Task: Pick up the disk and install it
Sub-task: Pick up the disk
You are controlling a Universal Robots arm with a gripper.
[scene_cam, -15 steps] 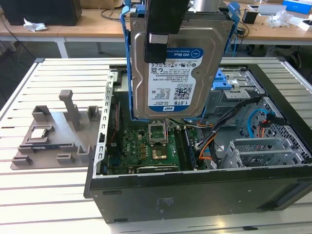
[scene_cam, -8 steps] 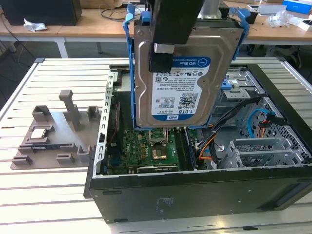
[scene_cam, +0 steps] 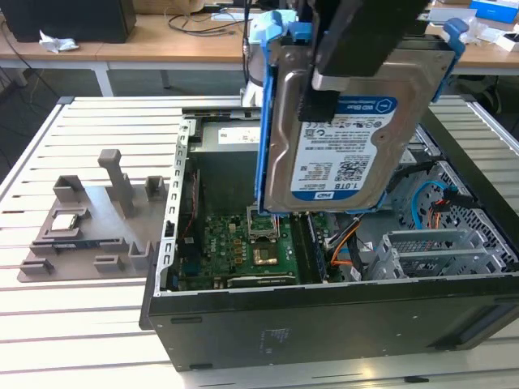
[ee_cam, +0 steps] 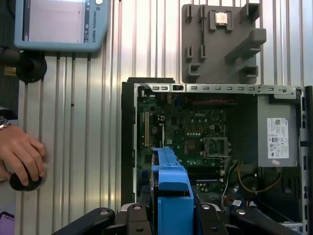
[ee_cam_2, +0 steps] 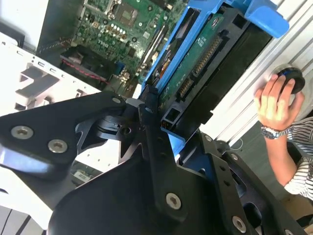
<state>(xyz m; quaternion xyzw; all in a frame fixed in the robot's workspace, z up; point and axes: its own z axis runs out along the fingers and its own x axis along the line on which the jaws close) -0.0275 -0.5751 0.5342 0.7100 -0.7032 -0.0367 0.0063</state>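
Note:
The disk (scene_cam: 349,138) hangs upright above the open computer case (scene_cam: 324,324), its silver face and white-and-blue label turned toward the exterior view. A blue carrier frame edges it. My black gripper (scene_cam: 320,89) comes down from above and is shut on the disk. In the second wrist view the disk's green circuit side (ee_cam_2: 205,54) and blue frame stick out from between the gripper (ee_cam_2: 168,125) fingers. In the first wrist view the blue frame (ee_cam: 168,186) rises from the gripper (ee_cam: 168,218), over the motherboard (ee_cam: 195,132).
A grey metal drive cage (scene_cam: 438,251) sits inside the case at the exterior view's right. A grey fixture plate (scene_cam: 89,227) lies left of the case. A person's hand (ee_cam: 22,152) rests on a black knob on the table, near a teach pendant (ee_cam: 58,24).

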